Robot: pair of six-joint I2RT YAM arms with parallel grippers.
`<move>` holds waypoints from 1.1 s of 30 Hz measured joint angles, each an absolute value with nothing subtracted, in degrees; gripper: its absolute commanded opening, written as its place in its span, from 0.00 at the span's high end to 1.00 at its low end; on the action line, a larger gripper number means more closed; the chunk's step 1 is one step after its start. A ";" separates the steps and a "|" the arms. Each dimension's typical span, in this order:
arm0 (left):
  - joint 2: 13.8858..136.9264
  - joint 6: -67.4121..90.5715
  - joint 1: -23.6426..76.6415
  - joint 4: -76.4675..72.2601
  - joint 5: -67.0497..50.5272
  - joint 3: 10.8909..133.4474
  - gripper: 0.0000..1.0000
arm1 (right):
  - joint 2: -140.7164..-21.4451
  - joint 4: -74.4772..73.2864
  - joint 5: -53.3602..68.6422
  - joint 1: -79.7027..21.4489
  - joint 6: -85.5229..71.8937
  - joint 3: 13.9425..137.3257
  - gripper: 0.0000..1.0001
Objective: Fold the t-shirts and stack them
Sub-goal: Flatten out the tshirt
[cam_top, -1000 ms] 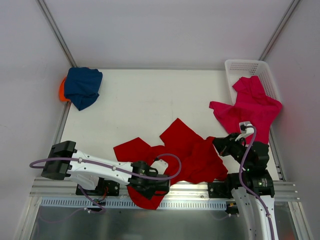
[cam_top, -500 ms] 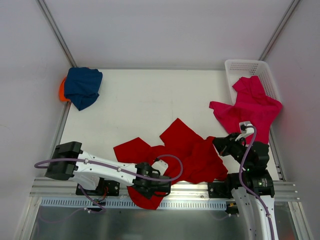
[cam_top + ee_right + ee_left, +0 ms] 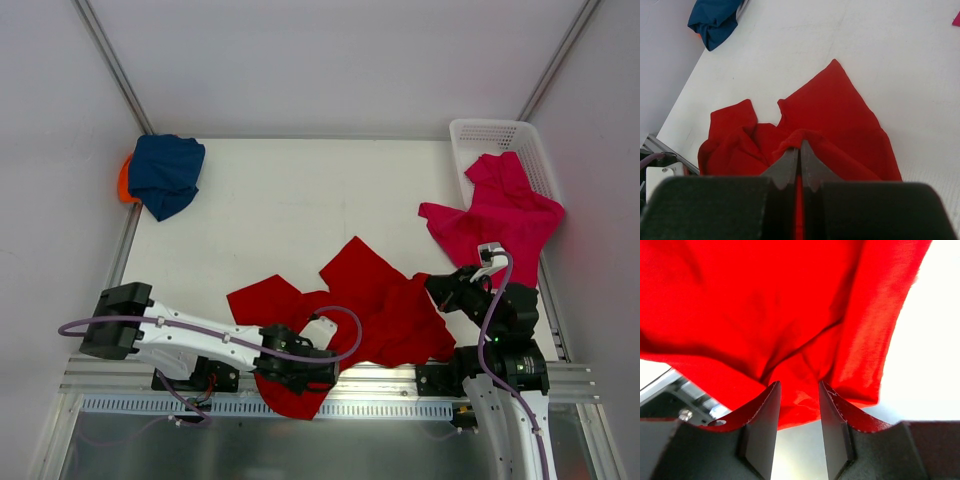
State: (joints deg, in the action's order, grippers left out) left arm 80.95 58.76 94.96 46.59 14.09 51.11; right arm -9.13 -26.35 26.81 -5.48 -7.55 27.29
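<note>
White tabletop (image 3: pixel 300 200) carried the crumpled red t-shirt (image 3: pixel 385 295) at its near edge, one corner hanging over, where the right gripper (image 3: pixel 800 146) sat clamped on a raised fold and the left gripper (image 3: pixel 798 388), jaws apart, straddled the hanging hem, seemingly to spread it flat.

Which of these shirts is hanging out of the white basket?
The magenta-pink shirt, spilling over the basket rim; the red shirt lies in front, the navy shirt bundled far left.
</note>
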 measured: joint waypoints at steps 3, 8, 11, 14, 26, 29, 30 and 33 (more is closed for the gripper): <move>78.22 58.22 94.96 43.64 14.11 49.32 0.63 | -9.13 -26.35 26.92 -5.48 -7.53 27.29 0.99; 77.56 57.65 94.96 39.83 14.02 47.94 0.63 | -9.13 -26.35 27.07 -5.48 -7.53 27.29 0.99; 77.58 57.65 94.96 38.46 14.00 47.42 0.63 | -9.13 -26.35 27.09 -5.48 -7.53 27.29 1.00; 77.60 57.67 94.96 37.43 14.00 46.78 0.63 | -9.13 -26.35 27.09 -5.48 -7.55 27.29 0.99; 77.67 58.61 94.96 36.23 14.00 44.16 0.63 | -9.13 -26.35 27.27 -5.48 -7.55 27.29 0.99; 77.67 59.13 94.96 36.18 14.00 43.97 0.63 | -9.13 -26.35 27.29 -5.48 -7.55 27.29 0.99; 77.67 59.22 94.96 36.18 14.00 43.88 0.63 | -9.13 -26.35 27.31 -5.48 -7.55 27.29 0.99; 77.67 59.44 94.96 36.18 14.00 43.51 0.65 | -9.13 -26.35 27.31 -5.48 -7.55 27.29 0.99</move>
State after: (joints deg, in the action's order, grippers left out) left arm 77.67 59.44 94.96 36.18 14.00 43.51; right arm -9.13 -26.35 27.31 -5.48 -7.55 27.29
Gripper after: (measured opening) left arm 0.361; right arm 0.012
